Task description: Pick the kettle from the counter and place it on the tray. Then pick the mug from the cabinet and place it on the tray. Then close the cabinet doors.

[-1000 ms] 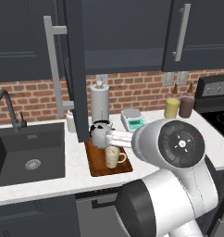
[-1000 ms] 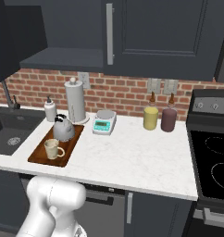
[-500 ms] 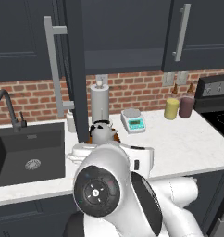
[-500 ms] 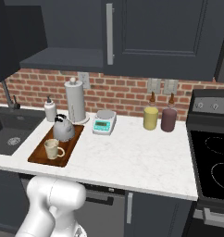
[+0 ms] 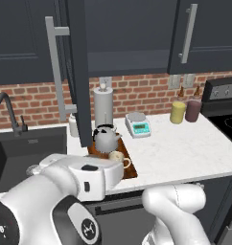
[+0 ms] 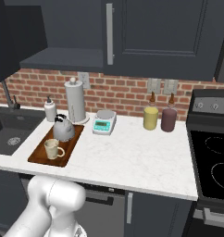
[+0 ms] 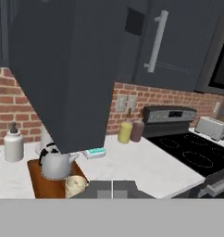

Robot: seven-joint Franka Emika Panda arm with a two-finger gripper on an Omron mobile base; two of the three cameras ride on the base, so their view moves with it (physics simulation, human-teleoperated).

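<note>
Left base view: the tray lies on the counter with the kettle at its far end and the mug at its near end, at 6 o'clock from the kettle. An open cabinet door hangs edge-on over the tray's left side, its bar handle to the left. A paper-towel roll stands at 12 o'clock behind the kettle, a small scale at 2 o'clock from it. A yellow canister and a maroon canister stand near the stove. The sink is at 9 o'clock from the tray.

Right base view: kettle and mug sit on the tray; a soap bottle stands at 11 o'clock from the kettle, the roll at 1 o'clock. The cabinet above is open.

Hand view: the gripper shows at 6 o'clock, its fingers pressed together, pinching nothing. The open door looms close ahead, above the kettle and mug on the tray. The stove lies at 3 o'clock
</note>
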